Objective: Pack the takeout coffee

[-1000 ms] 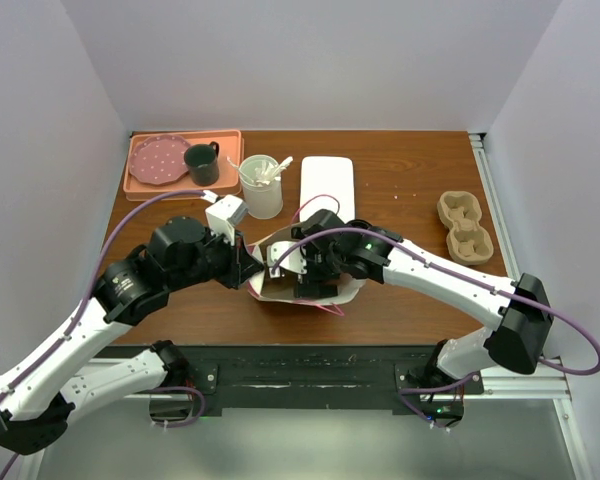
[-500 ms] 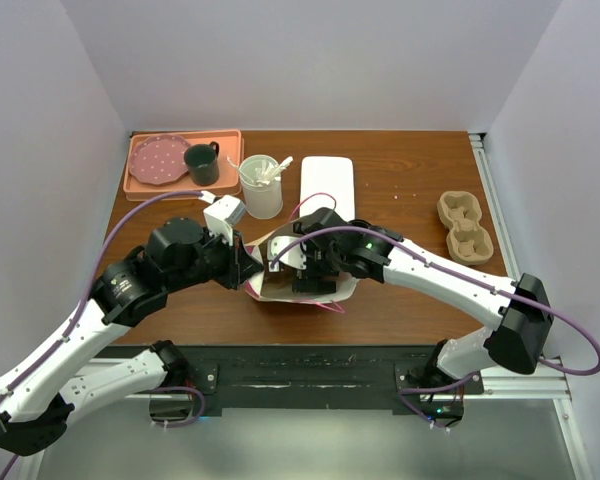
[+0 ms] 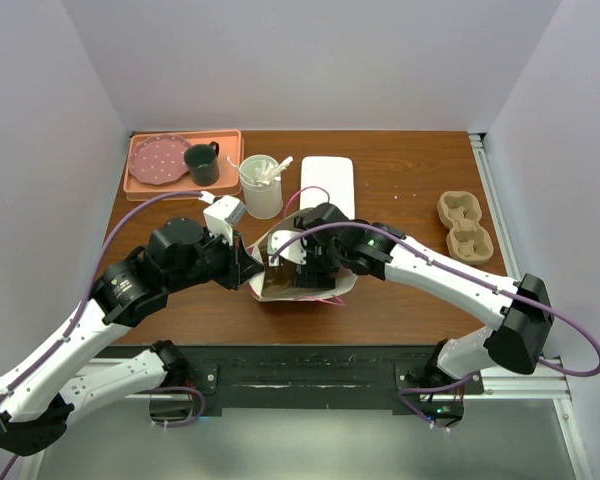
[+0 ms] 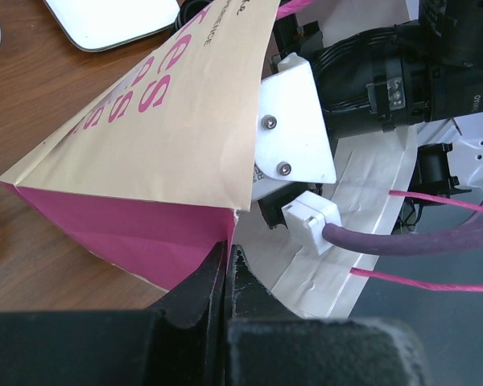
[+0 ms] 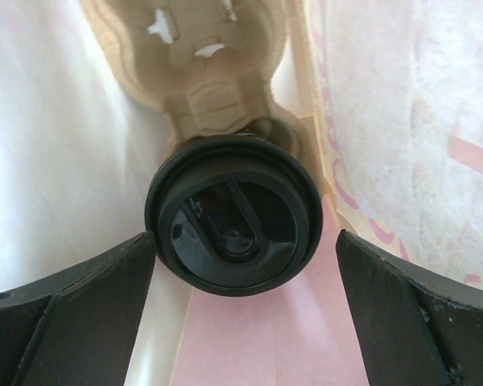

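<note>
A paper bag (image 3: 325, 292), tan with pink sides, lies open at the table's middle. My left gripper (image 3: 252, 276) is shut on the bag's mouth edge; in the left wrist view the jaws (image 4: 228, 259) pinch the pink-and-tan paper (image 4: 145, 137). My right gripper (image 3: 298, 272) reaches into the bag. In the right wrist view it (image 5: 245, 314) is open, its fingers (image 5: 72, 297) apart on both sides of a coffee cup's black lid (image 5: 232, 223) without touching it. The cup sits in a cardboard carrier (image 5: 213, 56) inside the bag.
A second cardboard cup carrier (image 3: 467, 225) lies at the right. A white oblong tray (image 3: 327, 183), a clear cup of stirrers (image 3: 261, 185), and an orange tray (image 3: 138, 185) with a pink plate (image 3: 158, 160) and dark mug (image 3: 201, 163) stand at the back.
My right wrist has shifted slightly toward the far side and the bag's mouth shows more of its dark inside. My left arm has held still on the bag edge.
</note>
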### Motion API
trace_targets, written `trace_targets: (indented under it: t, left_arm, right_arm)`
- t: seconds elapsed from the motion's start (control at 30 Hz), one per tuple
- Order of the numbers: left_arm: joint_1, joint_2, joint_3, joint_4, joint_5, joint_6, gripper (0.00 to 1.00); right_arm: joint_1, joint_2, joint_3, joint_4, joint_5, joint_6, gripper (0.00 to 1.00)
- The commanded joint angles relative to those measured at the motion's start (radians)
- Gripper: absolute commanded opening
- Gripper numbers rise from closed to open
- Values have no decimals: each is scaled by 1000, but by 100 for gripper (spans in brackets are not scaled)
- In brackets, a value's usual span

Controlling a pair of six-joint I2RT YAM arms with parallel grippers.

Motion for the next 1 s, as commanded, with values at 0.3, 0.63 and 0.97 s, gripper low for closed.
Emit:
trace_targets:
  t: [0.3,0.63,0.97]
  left_arm:
    - [1,-5,3,48,18,-32,0]
    - [3,-14,-11,48,22,-52,0]
    - [1,-11,-8,49,22,-58,19]
  right_arm:
    - [-13,-40,73,19,24,21,98]
    - [-14,-43,84,17,38,29,98]
    - [-14,-54,99,7,16,32,98]
